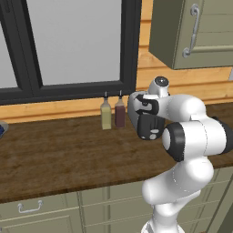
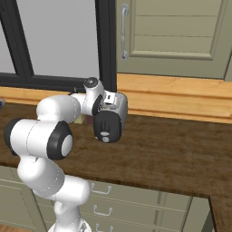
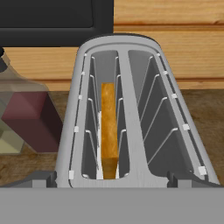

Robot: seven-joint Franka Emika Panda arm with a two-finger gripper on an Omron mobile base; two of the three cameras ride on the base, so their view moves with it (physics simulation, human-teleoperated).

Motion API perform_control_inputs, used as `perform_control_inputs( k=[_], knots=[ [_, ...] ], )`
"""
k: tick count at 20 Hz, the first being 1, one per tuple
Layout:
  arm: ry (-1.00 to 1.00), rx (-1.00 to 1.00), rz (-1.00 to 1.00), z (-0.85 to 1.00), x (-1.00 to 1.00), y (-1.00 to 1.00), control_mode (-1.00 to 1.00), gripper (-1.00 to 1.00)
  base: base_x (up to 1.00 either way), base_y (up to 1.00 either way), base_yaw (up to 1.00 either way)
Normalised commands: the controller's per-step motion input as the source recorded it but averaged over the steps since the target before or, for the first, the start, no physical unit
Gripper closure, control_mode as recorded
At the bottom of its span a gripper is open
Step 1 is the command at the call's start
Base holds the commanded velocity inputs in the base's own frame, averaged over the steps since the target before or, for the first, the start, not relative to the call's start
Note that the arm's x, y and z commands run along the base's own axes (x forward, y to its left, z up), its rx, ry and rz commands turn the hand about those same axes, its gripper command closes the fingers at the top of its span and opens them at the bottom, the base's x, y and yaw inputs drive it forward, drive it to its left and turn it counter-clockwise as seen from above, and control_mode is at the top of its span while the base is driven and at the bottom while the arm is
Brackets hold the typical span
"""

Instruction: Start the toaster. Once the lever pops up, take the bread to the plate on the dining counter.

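Because the hand camera looks almost straight down into the toaster (image 3: 127,113), the relation that matters is plain: the toaster lies directly ahead of the gripper along its pointing axis, close under it. Going left to right in the hand view, a paler olive bottle and a dark red one stand on the tabletop (image 3: 205,118) just beside the toaster's left flank; next comes the left slot, where the bread (image 3: 109,127) stands on edge, showing its tan crust; then the centre rib, then the empty right slot with its wire guides. The slots and the slice run lengthwise away from the camera, toward the wooden back wall. In the left base view the gripper (image 1: 148,125) hangs folded in front of the arm, to the right of the two bottles; in the right base view it sits at (image 2: 106,131), above the tabletop. Its jaws stand fully apart and hold nothing. The lever is not clearly visible here; it may lie at the near end, under the bottom edge, so the coming push probably means shifting toward that end and pressing downward.
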Motion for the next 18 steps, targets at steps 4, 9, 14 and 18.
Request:
perform_control_inputs(
  k=[4, 9, 14, 18],
  knots=[
    [0.00, 0.00, 0.00, 0.00, 0.00, 0.00, -1.00, -1.00, 0.00, 0.00, 0.00],
    [0.00, 0.00, 0.00, 0.00, 0.00, 0.00, -1.00, -1.00, 0.00, 0.00, 0.00],
    [0.00, 0.00, 0.00, 0.00, 0.00, 0.00, -1.00, -1.00, 0.00, 0.00, 0.00],
    [0.00, 0.00, 0.00, 0.00, 0.00, 0.00, -1.00, -1.00, 0.00, 0.00, 0.00]
  ],
)
